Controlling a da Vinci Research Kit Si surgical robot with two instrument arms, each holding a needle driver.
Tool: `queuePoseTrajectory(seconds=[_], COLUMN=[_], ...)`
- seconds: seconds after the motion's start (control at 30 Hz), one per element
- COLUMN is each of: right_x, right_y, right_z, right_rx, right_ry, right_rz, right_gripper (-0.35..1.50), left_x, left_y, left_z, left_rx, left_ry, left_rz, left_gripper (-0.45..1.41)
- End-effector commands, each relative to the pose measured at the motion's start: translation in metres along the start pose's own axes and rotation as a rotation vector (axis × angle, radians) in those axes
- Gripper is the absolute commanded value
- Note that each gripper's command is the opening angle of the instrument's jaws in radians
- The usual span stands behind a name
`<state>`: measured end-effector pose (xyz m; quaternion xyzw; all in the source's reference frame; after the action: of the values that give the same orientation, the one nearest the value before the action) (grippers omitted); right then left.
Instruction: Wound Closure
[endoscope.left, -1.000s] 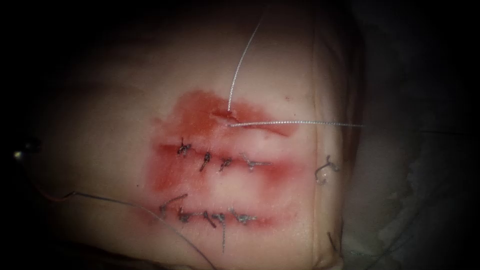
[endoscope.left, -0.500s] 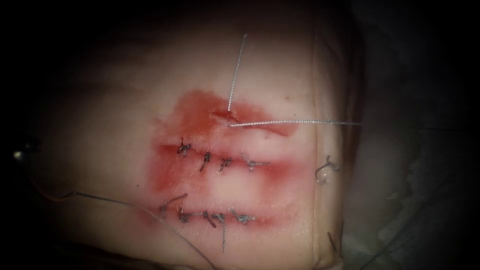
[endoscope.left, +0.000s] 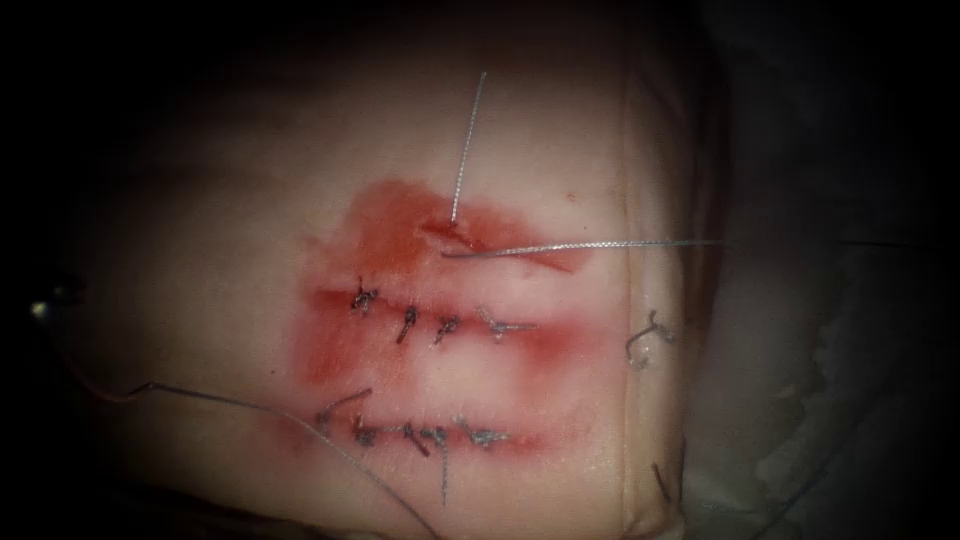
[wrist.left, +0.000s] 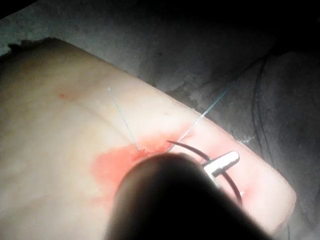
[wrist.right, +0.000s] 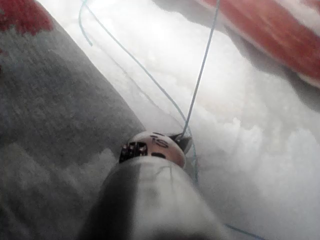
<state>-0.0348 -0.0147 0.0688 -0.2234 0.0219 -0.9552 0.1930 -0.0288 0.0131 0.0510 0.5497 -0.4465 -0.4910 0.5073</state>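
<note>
The tissue has an open cut in a patch of red fluid. Thread runs taut from the cut off to the right. A short tail rises from the cut's upper lip. In the left wrist view my left tool is shut on the curved needle at about mid-curve. The needle is out of the tissue, with its tip toward the cut. In the right wrist view my right tool is shut on the thread, which stretches straight away from it.
Two lower cuts are closed with knotted stitches. A loose thread crosses the lower left of the tissue. A cut end of thread lies at the tissue's right edge, with pale cloth beyond.
The tail above the cut has grown shorter as thread was pulled through toward the right. The taut strand's start at the cut has shifted slightly left.
</note>
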Motion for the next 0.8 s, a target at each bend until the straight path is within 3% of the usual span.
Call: queuePoseTrajectory(seconds=[0.03,0.33,0.43,0.63,0.67,0.7,0.8], right_x=[-0.0032,-0.0191,-0.0222,-0.0248,-0.0251,-0.0255,-0.0264], right_y=[0.0027,0.0112,0.0132,0.0147,0.0149,0.0152,0.0154], right_z=[0.0014,0.0026,0.0026,0.0043,0.0047,0.0051,0.0054], right_rx=[-0.035,-0.199,-0.261,-0.319,-0.324,-0.333,-0.347], right_ry=[-0.052,-0.357,-0.409,-0.472,-0.489,-0.516,-0.558], right_rz=[0.024,0.207,0.243,0.268,0.276,0.289,0.321], right_gripper=[-0.35,-0.35,-0.35,-0.35,-0.35,-0.35,-0.35], left_x=[-0.0006,-0.0019,-0.0024,-0.0043,-0.0045,-0.0049,-0.0053], left_y=[0.0006,0.0044,0.0057,0.0104,0.0112,0.0130,0.0154], left_z=[0.0006,-0.0005,-0.0013,-0.0020,-0.0021,-0.0019,-0.0016], left_rx=[-0.015,-0.205,-0.284,-0.357,-0.374,-0.439,-0.525], left_ry=[-0.011,-0.056,-0.069,-0.096,-0.094,-0.072,-0.012], left_rz=[0.005,0.036,0.072,0.129,0.133,0.181,0.268], left_gripper=[-0.45,-0.45,-0.45,-0.45,-0.35,0.27,0.93])
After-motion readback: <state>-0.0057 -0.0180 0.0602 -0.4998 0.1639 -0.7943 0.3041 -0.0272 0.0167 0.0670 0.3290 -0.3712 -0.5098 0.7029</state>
